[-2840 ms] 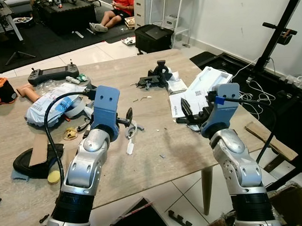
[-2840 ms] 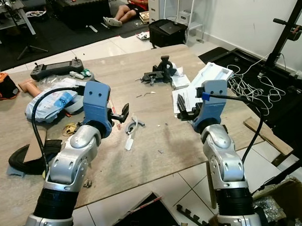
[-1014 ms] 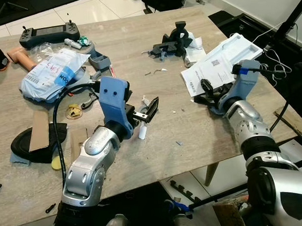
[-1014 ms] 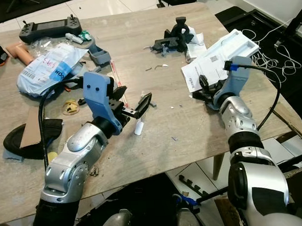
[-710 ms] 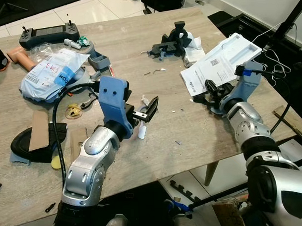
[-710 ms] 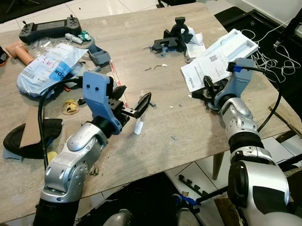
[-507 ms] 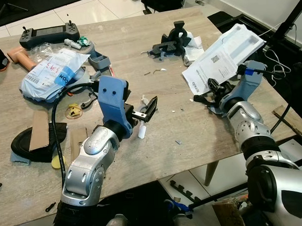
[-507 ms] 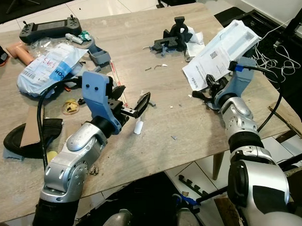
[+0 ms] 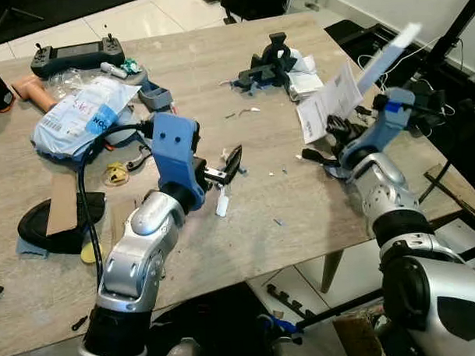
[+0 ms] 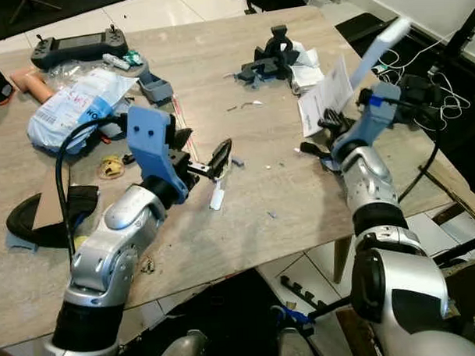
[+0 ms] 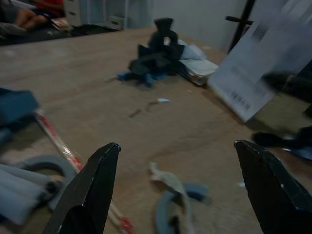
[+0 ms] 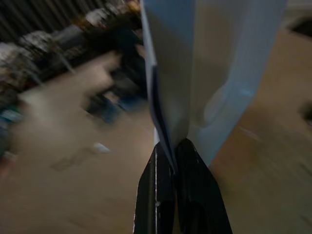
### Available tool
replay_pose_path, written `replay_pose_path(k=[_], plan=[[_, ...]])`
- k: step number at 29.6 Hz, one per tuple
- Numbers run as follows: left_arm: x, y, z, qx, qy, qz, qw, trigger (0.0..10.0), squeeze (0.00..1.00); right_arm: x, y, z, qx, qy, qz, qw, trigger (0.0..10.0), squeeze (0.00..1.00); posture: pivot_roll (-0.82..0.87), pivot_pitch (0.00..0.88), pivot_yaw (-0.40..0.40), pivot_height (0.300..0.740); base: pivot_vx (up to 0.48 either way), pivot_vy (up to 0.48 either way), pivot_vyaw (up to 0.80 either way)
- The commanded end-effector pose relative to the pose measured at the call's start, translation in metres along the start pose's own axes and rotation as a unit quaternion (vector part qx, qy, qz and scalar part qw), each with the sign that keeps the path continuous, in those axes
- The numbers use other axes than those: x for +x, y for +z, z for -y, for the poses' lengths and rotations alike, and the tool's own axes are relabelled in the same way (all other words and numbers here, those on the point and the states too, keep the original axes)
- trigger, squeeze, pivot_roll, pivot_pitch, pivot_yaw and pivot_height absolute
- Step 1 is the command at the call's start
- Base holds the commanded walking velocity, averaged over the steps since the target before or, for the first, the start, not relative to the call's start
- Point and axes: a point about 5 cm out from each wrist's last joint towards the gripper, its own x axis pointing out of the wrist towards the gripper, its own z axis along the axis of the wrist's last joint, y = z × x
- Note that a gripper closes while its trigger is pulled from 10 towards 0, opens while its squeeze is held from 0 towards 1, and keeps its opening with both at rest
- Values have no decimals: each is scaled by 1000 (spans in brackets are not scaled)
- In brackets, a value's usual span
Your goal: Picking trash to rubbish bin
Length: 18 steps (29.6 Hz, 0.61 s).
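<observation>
We have the right gripper (image 9: 335,132) clamped on the trash: its fingers (image 12: 176,195) are pressed together on the lower edge of a bundle made of a printed paper sheet (image 9: 329,108) and a pale blue-white flat packet (image 10: 377,46). The bundle stands lifted off the tabletop (image 9: 218,69) at its right edge, and its long axis runs upward and away from the pinch, out toward the robot's right. That is the relation our next move turns on, in our judgement: the weight and length all lie above and beyond the fingers, so the bundle can swing or fold as we carry it off to a bin, which we cannot place from here. Our left gripper (image 9: 225,169) hovers just above the middle of the tabletop with its fingers (image 11: 90,187) spread wide and holding nothing. Just below and ahead of it lie a small white tube-like scrap (image 9: 221,203) and a pale torn strip (image 11: 168,180), near the left arm and well apart from the right. A black clamp-like object (image 9: 269,64) sits farther back.
</observation>
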Motion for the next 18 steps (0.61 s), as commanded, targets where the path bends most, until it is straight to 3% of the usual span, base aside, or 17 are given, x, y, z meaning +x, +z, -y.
replay_pose_path(k=[1,4,5,9,13,15,16,17,18], plan=[[-2,-4,-11,12,27,-6,1000,10000,0,5,12,-14,7,31,24,999,0,0,87,192,10,740,0,0,0],[-1,-5,-17,11,42,-5,999,10000,0,7,16,-23,5,50,32,998,0,0,70,175,14,740,0,0,0],[-1,-4,-23,9,59,0,998,10000,0,8,20,-37,2,75,43,996,0,0,62,164,16,740,0,0,0],[1,-3,-25,6,74,9,997,10000,0,5,29,-61,2,116,66,991,0,0,58,137,5,740,0,0,0],[2,-1,-26,0,79,17,997,10000,0,2,31,-67,-2,125,71,990,0,0,55,129,0,740,0,0,0],[1,-3,-28,-8,89,11,996,10000,0,-1,33,-70,-28,120,82,989,0,0,46,122,-1,740,0,0,0],[0,-3,-28,-12,94,8,995,10000,0,-3,34,-71,-45,116,85,989,667,0,46,122,-1,740,0,0,0],[0,-3,-28,-12,94,8,995,10000,0,-3,34,-71,-45,116,85,989,667,0,46,122,-1,740,0,0,0],[-2,-6,-29,-17,98,5,995,10000,0,-6,34,-73,-64,108,83,989,10000,0,38,115,-1,740,0,0,0]])
